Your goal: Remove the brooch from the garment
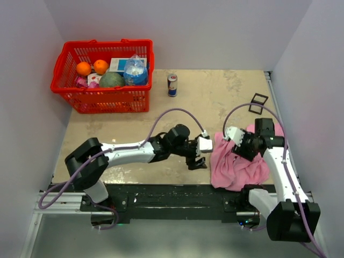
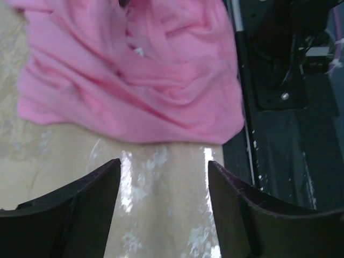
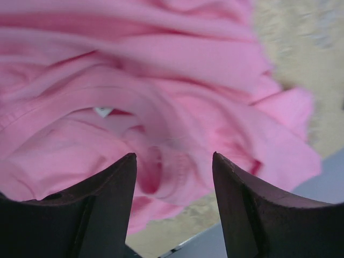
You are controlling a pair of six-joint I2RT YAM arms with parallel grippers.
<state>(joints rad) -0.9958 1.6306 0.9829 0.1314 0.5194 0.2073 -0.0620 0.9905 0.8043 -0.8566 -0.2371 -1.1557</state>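
Observation:
The garment is a crumpled pink shirt lying at the near right of the table, partly over its front edge. In the left wrist view the garment fills the upper half. My left gripper stands open over bare tabletop just short of the cloth, with nothing between its fingers; from above, the left gripper sits at the shirt's left edge. My right gripper hangs open over the folds of the garment, holding nothing. The brooch is hidden. A small whitish fleck lies in a fold; I cannot tell what it is.
A red basket with fruit and packets stands at the back left. A drink can is beside it. A small black frame cube sits at the back right. The black base rail runs along the near edge. Walls close in on both sides.

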